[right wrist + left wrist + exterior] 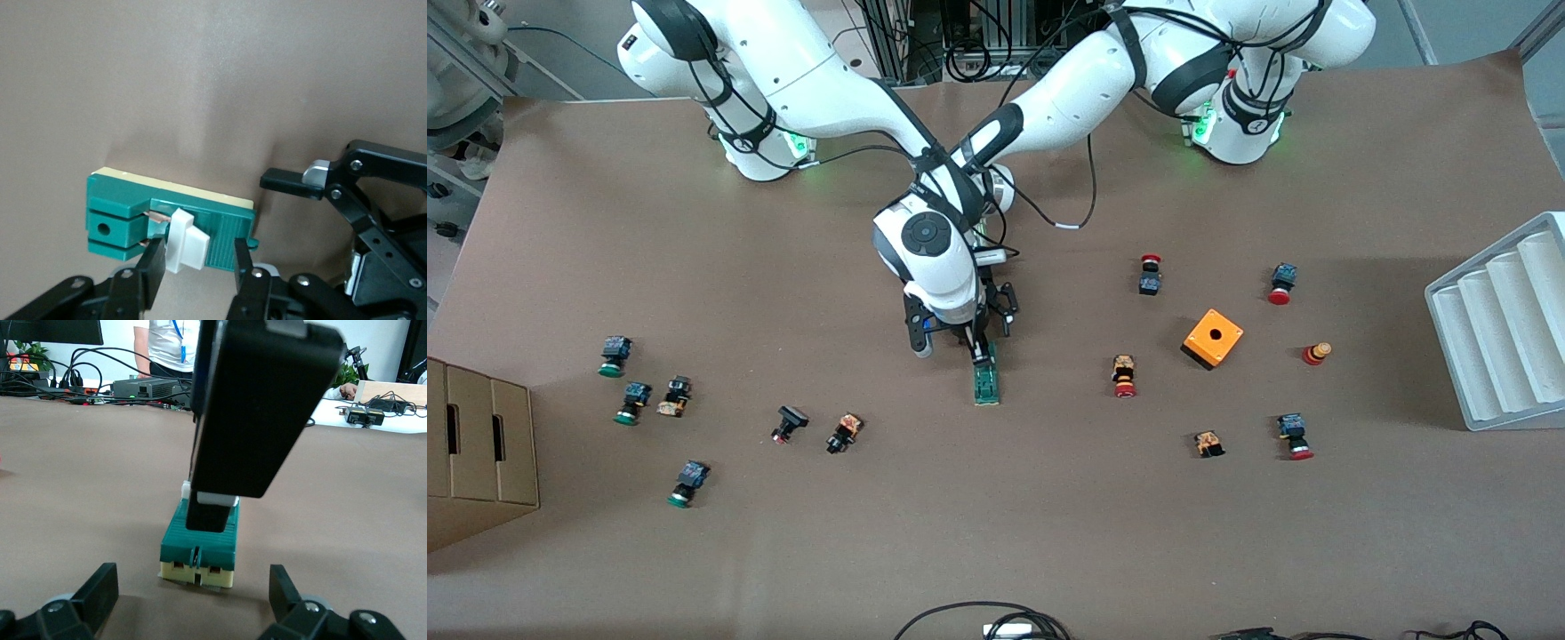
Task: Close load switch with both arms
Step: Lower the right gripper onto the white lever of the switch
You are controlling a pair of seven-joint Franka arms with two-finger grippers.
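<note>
Front view: my two arms cross over mid-table, both hands low at the load switch (986, 384), which lies flat on the brown table (1049, 533) between the scattered push buttons (1125, 376) and well apart from the orange box (1213, 338).

Left wrist view: my left gripper (193, 603) sits just off the switch's end, fingers spread wide and holding nothing — placed, I judge, to brace the body.

Right wrist view: my right gripper (193, 267) straddles the white block (185, 241), fingers either side of it; whether they actually pinch it is hard to tell — likely positioned to push it home.

No readable lettering or brand anywhere on the switch.
</note>
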